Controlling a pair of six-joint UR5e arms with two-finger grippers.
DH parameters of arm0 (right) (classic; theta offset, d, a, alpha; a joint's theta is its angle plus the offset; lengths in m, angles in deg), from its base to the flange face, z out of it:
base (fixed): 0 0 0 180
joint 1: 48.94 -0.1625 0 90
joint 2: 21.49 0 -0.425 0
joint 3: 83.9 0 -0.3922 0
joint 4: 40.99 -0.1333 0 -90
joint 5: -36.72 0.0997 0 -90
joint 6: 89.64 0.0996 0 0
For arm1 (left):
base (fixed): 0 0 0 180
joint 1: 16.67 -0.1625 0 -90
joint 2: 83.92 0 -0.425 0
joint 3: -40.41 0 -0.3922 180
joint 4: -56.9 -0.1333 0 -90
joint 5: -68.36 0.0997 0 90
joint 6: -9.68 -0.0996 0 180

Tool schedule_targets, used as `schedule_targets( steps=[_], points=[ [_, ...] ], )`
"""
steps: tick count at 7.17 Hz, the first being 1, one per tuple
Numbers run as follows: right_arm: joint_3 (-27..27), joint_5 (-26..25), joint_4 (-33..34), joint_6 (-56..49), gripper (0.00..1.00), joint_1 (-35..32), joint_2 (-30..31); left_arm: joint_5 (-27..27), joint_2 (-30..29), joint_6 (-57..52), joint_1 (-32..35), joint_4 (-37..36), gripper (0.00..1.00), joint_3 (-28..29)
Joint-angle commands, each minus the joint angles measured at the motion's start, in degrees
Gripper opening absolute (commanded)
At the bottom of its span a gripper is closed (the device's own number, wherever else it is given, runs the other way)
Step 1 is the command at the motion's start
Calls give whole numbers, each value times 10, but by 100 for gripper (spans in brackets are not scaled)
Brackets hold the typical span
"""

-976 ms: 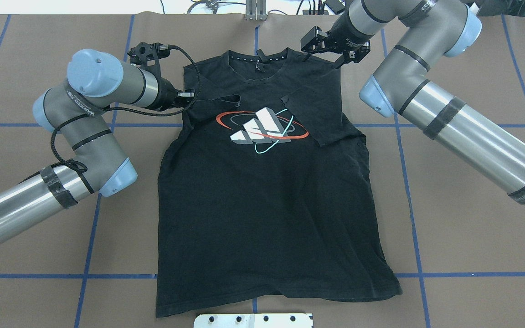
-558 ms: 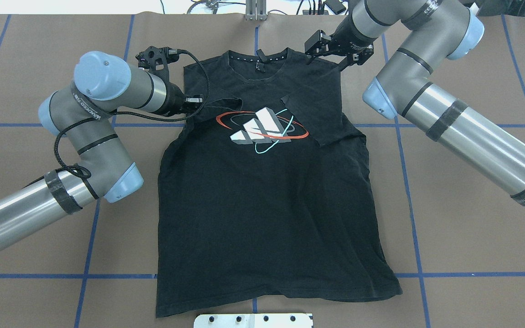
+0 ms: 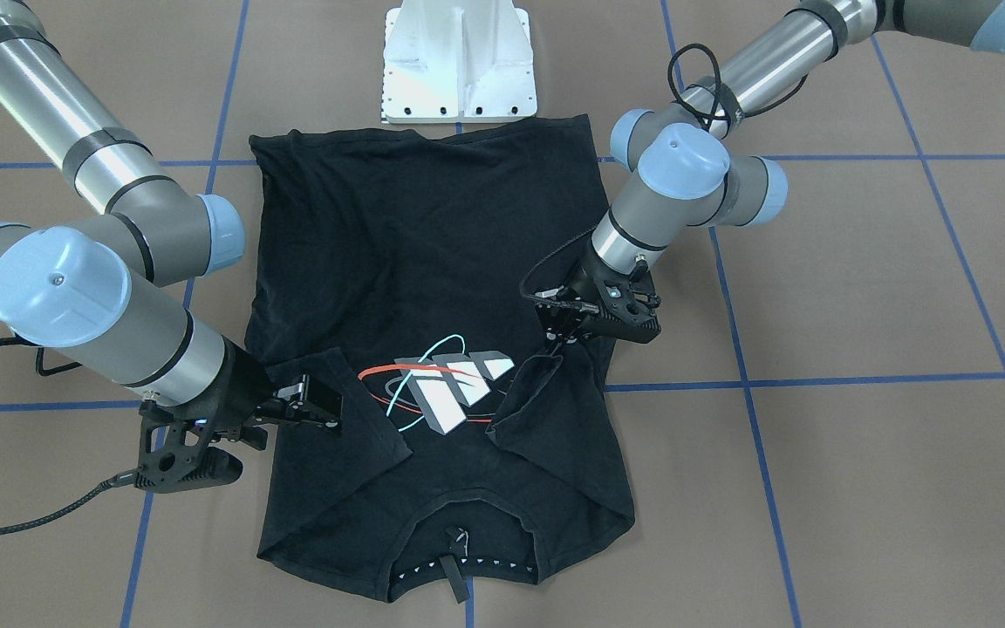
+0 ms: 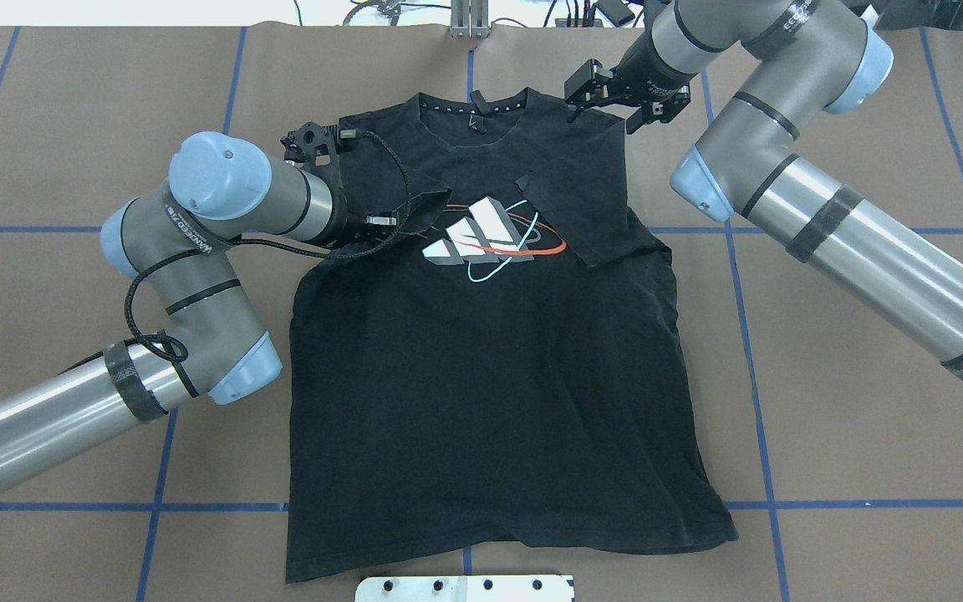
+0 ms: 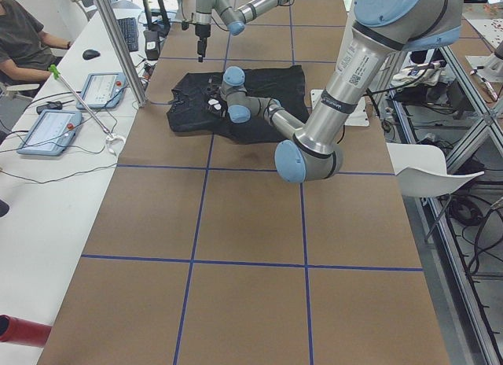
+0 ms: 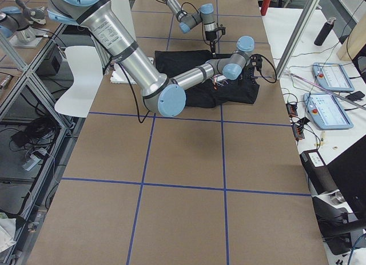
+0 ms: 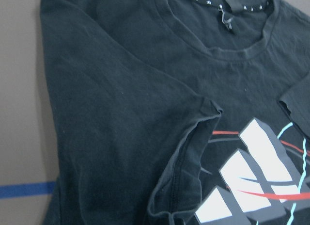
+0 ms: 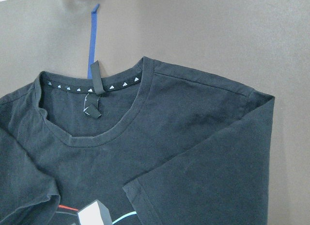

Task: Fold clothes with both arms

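Sleeve (image 4: 425,201) pinched by left gripper (image 4: 383,222) has slid inward onto logo (image 4: 490,230), advancing fold; right gripper (image 4: 598,117) hovers upper right, jaws apart.

Brown table (image 4: 866,435), blue tape grid (image 4: 866,504), white bench (image 5: 39,223) beside.

The worktop (image 4: 866,401) is covered in brown sheeting crossed by a grid of blue tape lines (image 4: 866,505), with a white bolted base block (image 3: 459,61) at one long edge. Beside it runs a white bench (image 5: 47,200) carrying two blue-edged control tablets (image 5: 49,131) and a mouse (image 5: 92,54), with a person (image 5: 20,35) seated there. A white chair (image 5: 432,176) stands off the opposite side.
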Motion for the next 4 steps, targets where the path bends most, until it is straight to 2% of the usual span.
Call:
schedule_targets(
  steps=[1,4],
  points=[
    [1,0,0,0,100,0,1,13,7,-7,-23,-1,99,-15],
    [1,0,1,-1,100,-1,1,12,43,-16,-22,-2,99,-63]
  ],
)
